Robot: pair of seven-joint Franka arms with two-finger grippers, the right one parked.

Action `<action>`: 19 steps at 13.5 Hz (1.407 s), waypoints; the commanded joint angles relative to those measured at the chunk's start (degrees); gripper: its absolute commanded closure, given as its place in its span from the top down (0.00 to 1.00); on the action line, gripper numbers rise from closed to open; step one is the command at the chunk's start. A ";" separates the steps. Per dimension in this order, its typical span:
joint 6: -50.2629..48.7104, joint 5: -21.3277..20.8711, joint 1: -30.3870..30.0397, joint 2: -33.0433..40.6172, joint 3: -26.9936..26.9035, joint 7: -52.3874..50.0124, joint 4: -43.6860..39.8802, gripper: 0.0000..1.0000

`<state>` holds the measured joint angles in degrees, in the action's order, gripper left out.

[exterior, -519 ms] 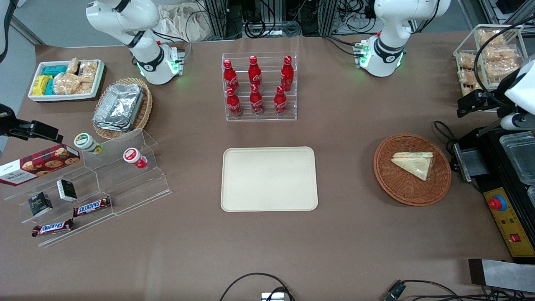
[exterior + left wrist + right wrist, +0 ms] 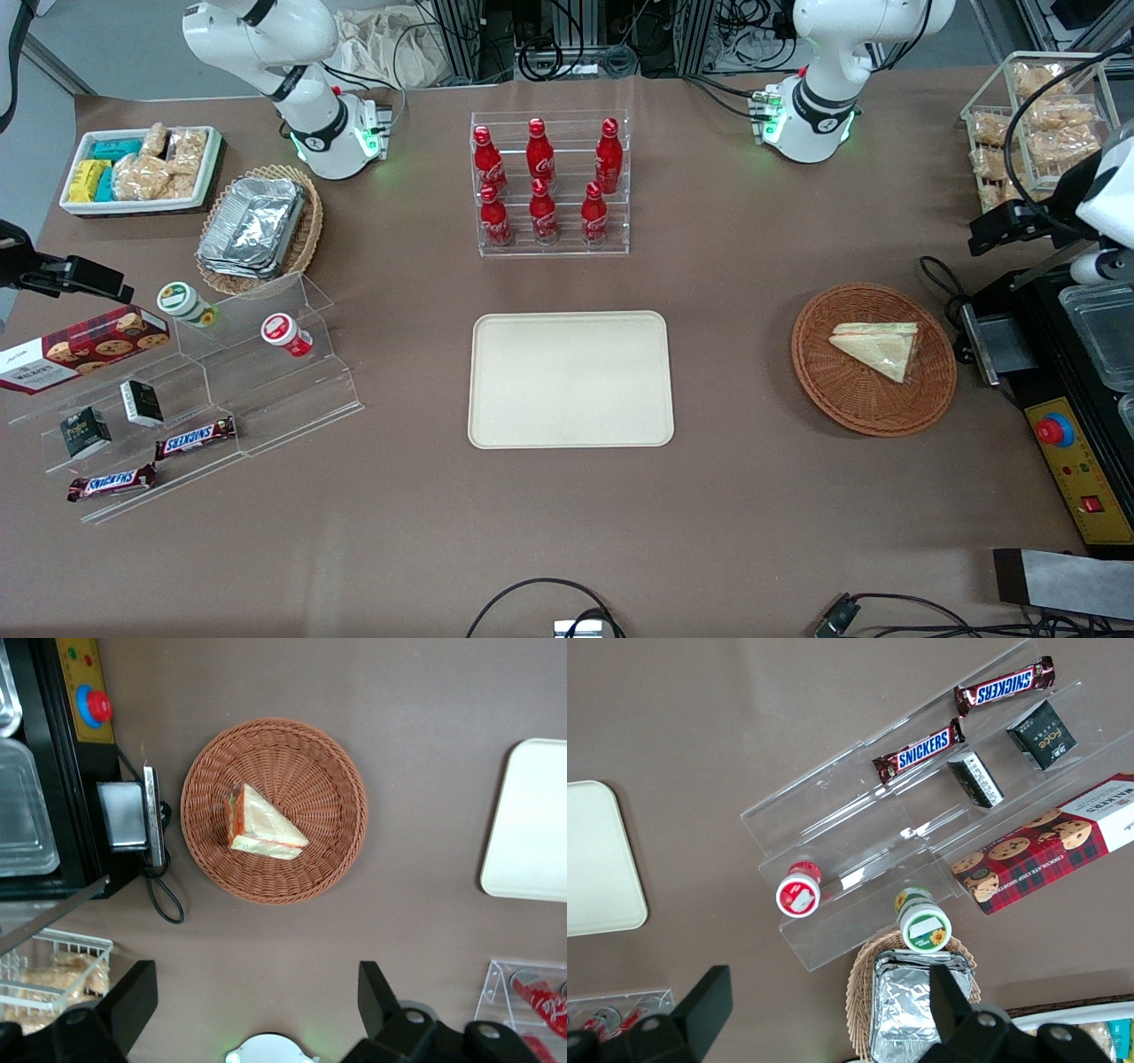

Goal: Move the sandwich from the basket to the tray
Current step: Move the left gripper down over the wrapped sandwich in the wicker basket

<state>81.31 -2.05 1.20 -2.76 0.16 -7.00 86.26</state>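
Note:
The sandwich (image 2: 877, 347) (image 2: 261, 826), a clear-wrapped white-bread wedge with orange and green filling, lies flat in the round reddish-brown wicker basket (image 2: 833, 390) (image 2: 328, 771). The cream tray (image 2: 571, 379) (image 2: 532, 824) lies bare at the table's middle, beside the basket toward the parked arm's end. My left gripper (image 2: 992, 232) (image 2: 255, 1001) hangs high over the table's edge at the working arm's end, farther from the front camera than the basket. It is open wide, with only bare table and part of a white robot base in view between its fingers (image 2: 133, 999).
A black machine with a red button (image 2: 1054, 431) (image 2: 93, 704) stands beside the basket, a cable (image 2: 164, 899) looping from it. A wire rack of bagged snacks (image 2: 1036, 115) is beside my gripper. A clear rack of cola bottles (image 2: 549, 186) stands farther back than the tray.
My left arm has shifted slightly at the table's end. The sandwich, basket and tray have not moved.

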 commanded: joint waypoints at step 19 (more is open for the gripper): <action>50.96 3.17 -1.02 0.57 -8.25 -29.91 43.28 1.00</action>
<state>129.79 -0.65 0.82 -2.58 -7.81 -35.44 127.68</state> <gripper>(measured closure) 0.000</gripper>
